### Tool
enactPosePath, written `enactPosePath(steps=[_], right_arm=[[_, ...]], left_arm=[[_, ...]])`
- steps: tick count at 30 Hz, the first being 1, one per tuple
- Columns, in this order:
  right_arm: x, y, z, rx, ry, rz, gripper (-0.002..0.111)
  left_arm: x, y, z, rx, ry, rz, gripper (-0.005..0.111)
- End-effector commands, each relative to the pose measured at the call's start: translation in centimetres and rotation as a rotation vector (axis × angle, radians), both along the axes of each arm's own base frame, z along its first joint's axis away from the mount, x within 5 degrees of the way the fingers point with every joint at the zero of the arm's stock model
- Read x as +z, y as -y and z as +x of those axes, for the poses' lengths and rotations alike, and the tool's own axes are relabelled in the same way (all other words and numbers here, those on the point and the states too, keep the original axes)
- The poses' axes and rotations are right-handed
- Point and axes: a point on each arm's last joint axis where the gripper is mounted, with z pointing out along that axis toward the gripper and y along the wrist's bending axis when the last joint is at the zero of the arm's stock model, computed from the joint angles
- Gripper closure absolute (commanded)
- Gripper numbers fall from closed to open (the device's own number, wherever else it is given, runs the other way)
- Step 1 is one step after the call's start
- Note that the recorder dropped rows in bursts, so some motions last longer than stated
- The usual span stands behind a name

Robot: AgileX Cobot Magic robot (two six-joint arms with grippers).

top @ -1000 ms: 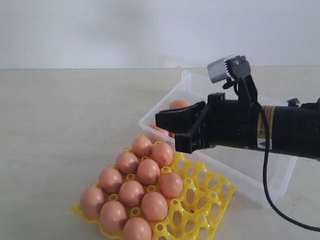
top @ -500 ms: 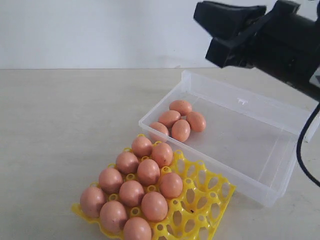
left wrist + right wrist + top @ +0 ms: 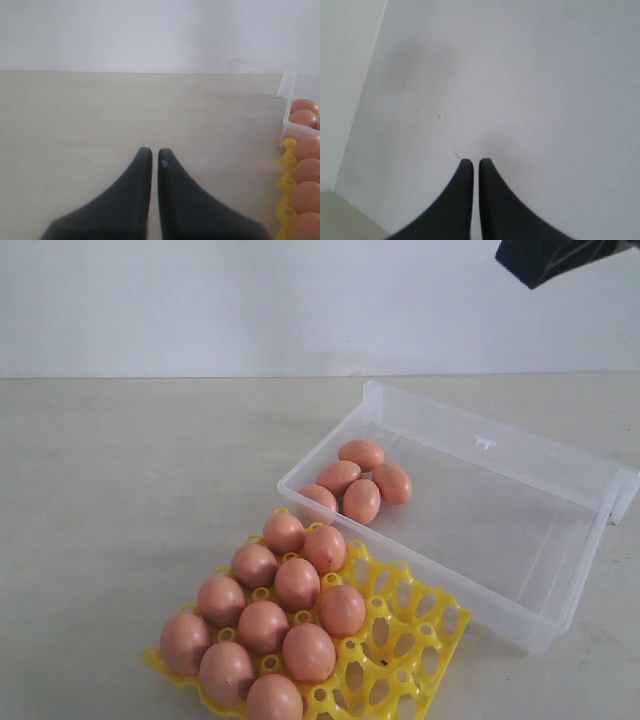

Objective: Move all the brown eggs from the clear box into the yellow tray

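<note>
**EGG TRANSFER: POSITION OF EGGS RELATIVE TO THE FINGERS**

Five smooth, oval brown eggs [image 3: 360, 480] lie clustered in one corner of the low-walled, rectangular clear box [image 3: 480, 612] of transparent plastic. This is the corner closest to the bright yellow tray [image 3: 410, 635] of moulded plastic cups. The five eggs lie on their sides, with their long axes level with the box floor and pointing in mixed directions. Eleven more eggs stand on end in the tray, and the cups on the box side of the tray are vacant.

The right gripper [image 3: 475, 161] has its fingers together and holds nothing. The right wrist view shows only a pale wall [image 3: 520, 75] beyond the fingers. The exterior view shows a black part of the right arm [image 3: 560, 258] high above the far end of the box, so the eggs lie well below it and towards the tray.

The left gripper [image 3: 155, 150] also has its fingers together and empty. It sits low over the beige tabletop [image 3: 130, 490].

Only the left wrist view shows the left gripper, with the tray edge and box corner off to one side. Judged from height alone, the left arm is the nearer one. Either arm has to part its fingers before descending across an egg's short axis.
</note>
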Motion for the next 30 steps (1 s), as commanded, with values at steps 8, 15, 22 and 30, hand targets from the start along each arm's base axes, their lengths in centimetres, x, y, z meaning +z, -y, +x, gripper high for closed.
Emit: enactPosePath(steps=[8,15,22,30], right_arm=[[0.4,1.9,3.9,-0.342,-0.761,-0.245,0.108],[-2.6,1.4,7.7,-0.431,-1.089,-0.38,0.108],[-7.5,-0.5,10.2,-0.299,-1.412,-0.563,0.108],[-13.2,-2.2,12.0,-0.148,-1.706,-0.71,0.108]], left_arm=[[-0.1,0.0,0.0,-0.005,0.002,0.002,0.103],[-0.1,0.0,0.0,-0.005,0.002,0.002,0.103],[-0.1,0.0,0.0,-0.005,0.002,0.002,0.103],[-0.1,0.0,0.0,-0.005,0.003,0.002,0.103]])
